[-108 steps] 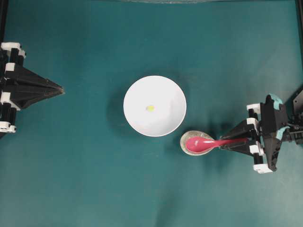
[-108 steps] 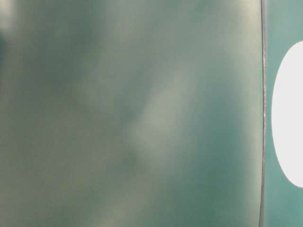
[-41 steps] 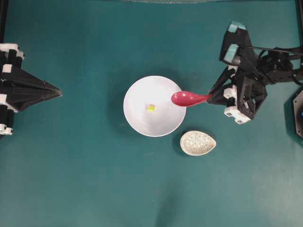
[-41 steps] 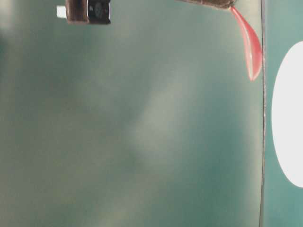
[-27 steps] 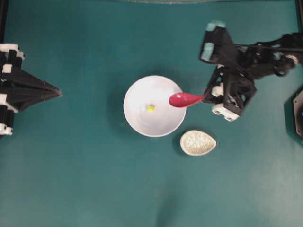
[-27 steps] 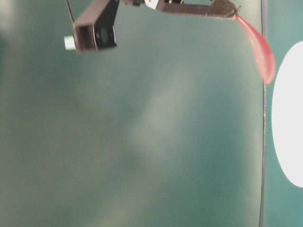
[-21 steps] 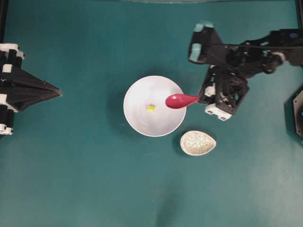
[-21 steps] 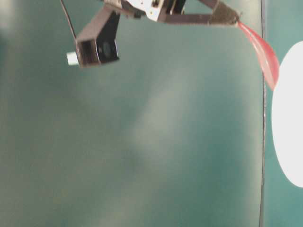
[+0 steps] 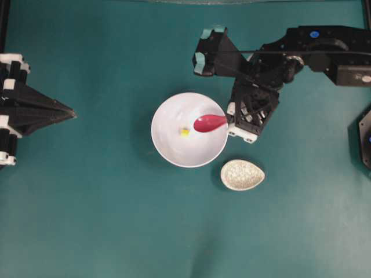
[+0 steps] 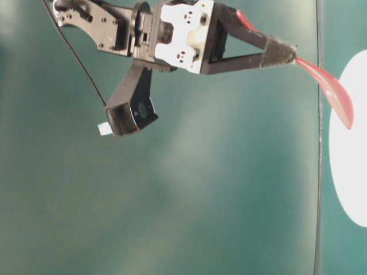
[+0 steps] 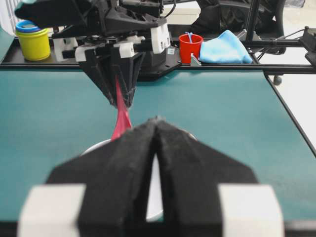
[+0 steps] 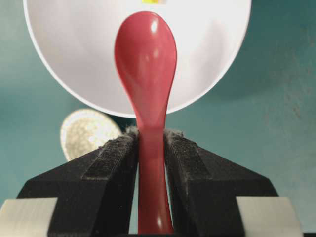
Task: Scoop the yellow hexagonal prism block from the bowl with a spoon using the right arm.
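Observation:
The white bowl [image 9: 174, 147] sits mid-table, with the tiny yellow hexagonal prism block [image 9: 184, 132] lying near its middle. My right gripper [image 9: 230, 123] is shut on the handle of the pink-red spoon [image 9: 208, 123], whose scoop hangs over the bowl's right half, just right of the block. In the right wrist view the spoon [image 12: 146, 59] points into the bowl [image 12: 69, 54], and the block [image 12: 154, 1] peeks in at the top edge, beyond the scoop's tip. The left gripper [image 9: 74, 112] rests shut at the far left, away from the bowl.
A small speckled oval spoon rest [image 9: 242, 175] lies on the teal table just below and right of the bowl. Beyond the far table edge stand a yellow jar [image 11: 33, 42], a red cup [image 11: 190, 48] and a blue cloth [image 11: 224, 48].
The right arm has carried the spoon leftward from the bowl's right rim to over its inside, close to the block. The left arm has stayed put.

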You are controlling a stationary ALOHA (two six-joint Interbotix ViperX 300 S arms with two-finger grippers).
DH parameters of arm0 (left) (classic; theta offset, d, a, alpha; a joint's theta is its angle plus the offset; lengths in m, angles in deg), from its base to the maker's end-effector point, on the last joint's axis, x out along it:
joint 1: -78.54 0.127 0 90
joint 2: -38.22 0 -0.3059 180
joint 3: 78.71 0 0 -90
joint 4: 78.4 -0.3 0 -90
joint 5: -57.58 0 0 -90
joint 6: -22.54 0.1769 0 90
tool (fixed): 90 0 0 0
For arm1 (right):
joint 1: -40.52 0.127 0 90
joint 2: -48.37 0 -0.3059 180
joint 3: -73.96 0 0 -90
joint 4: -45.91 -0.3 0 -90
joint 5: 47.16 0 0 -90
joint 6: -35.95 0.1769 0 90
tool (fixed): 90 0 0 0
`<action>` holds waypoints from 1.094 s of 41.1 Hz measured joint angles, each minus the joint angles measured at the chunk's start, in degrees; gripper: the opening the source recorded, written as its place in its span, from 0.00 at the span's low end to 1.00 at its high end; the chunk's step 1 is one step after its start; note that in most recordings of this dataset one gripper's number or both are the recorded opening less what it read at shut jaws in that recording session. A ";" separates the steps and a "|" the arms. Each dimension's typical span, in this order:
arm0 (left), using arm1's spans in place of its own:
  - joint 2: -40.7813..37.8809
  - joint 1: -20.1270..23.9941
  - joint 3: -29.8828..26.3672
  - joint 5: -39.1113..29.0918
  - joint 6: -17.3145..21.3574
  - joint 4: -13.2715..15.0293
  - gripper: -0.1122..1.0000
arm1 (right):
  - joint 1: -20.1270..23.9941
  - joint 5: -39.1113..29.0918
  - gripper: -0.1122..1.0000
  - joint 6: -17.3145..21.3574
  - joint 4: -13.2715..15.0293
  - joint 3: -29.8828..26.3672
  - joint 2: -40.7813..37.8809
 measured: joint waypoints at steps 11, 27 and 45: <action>0.00 0.00 0.00 -0.09 0.00 0.09 0.12 | 0.18 -0.26 0.33 0.35 0.09 -0.44 -2.02; 0.00 0.00 0.00 0.00 0.09 0.00 0.12 | 1.14 2.29 0.33 0.26 0.09 -0.44 -4.83; 0.00 0.00 0.00 -0.09 0.09 0.00 0.12 | 1.85 3.78 0.33 0.00 0.09 -0.44 -7.21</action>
